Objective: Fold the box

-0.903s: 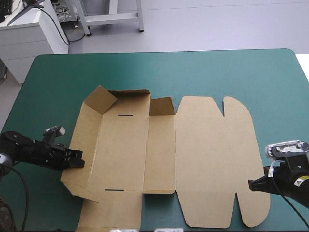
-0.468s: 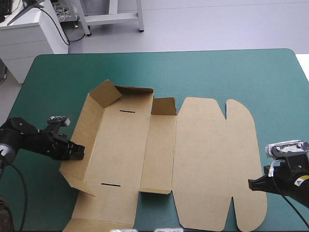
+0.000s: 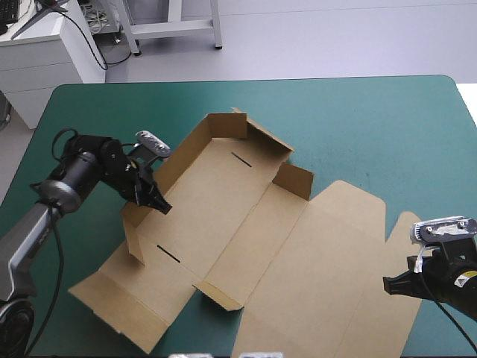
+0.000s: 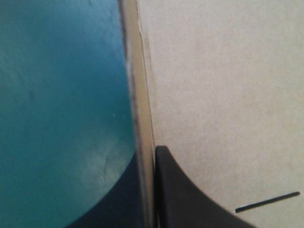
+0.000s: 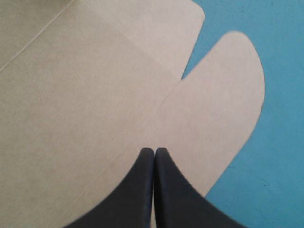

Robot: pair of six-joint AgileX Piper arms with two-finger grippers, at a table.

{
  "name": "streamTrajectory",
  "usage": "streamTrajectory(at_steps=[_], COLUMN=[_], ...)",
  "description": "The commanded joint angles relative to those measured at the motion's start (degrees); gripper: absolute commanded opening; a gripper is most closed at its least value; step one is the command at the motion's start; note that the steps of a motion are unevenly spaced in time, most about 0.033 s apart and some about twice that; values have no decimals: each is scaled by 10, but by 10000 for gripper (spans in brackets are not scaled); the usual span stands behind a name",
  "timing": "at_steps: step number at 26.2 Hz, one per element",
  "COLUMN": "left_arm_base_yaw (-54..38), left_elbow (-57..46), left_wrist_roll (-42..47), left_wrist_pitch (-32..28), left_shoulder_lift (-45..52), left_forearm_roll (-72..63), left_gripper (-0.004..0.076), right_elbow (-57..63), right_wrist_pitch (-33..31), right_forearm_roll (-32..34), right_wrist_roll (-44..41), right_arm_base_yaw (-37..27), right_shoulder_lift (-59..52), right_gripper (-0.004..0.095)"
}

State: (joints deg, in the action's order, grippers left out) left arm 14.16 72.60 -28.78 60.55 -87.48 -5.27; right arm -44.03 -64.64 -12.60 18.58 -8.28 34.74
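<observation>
Nearest the robot, at the table's (image 3: 373, 119) near right corner, the right end effector (image 3: 387, 285) sits over the box's lid (image 3: 335, 253). Its black fingers (image 5: 135, 194) are pressed tip to tip with nothing between them, beside the rounded flap (image 5: 228, 95); whether they touch the board I cannot tell. The brown box (image 3: 223, 216) lies slantwise across the middle of the teal-green table, lid flat toward the near right and a near panel (image 3: 119, 302) flat toward the near left.

Farther in, the left end effector (image 3: 158, 205) pinches the long side wall (image 4: 142, 95), which runs edge-on between its fingers (image 4: 190, 204), the inner one close to a slot (image 4: 267, 201). A corner tab (image 3: 134, 242) stands at that wall's near end. Beyond, the end wall (image 3: 227, 125) is raised too.

The step in hand looks like turning the whole box on the table. The sheet is light and probably slides easily, so the whole box is dragged round along with the wall. The right end effector bearing down on the lid would likely steady it. Turning the corner tab inward should let the near panel fold over and reach the slot.
</observation>
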Motion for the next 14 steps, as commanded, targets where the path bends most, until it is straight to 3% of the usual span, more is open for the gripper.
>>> streamTrajectory(at_steps=[1,10,14], left_arm_base_yaw=[71,211,275], left_elbow=[80,194,209], left_wrist_roll=[7,4,4], left_wrist_pitch=[-38,-139,-239], left_shoulder_lift=[-18,-92,-115], left_forearm_roll=[77,255,373], left_gripper=[-8,-8,-8], right_elbow=[-15,-15,-15], right_wrist_pitch=[16,-5,-7], right_forearm_roll=[-6,-7,-9], right_wrist_roll=[-3,-7,-7], right_arm_base_yaw=[0,0,0], right_shoulder_lift=[4,4,4], right_gripper=[-19,-19,-19])
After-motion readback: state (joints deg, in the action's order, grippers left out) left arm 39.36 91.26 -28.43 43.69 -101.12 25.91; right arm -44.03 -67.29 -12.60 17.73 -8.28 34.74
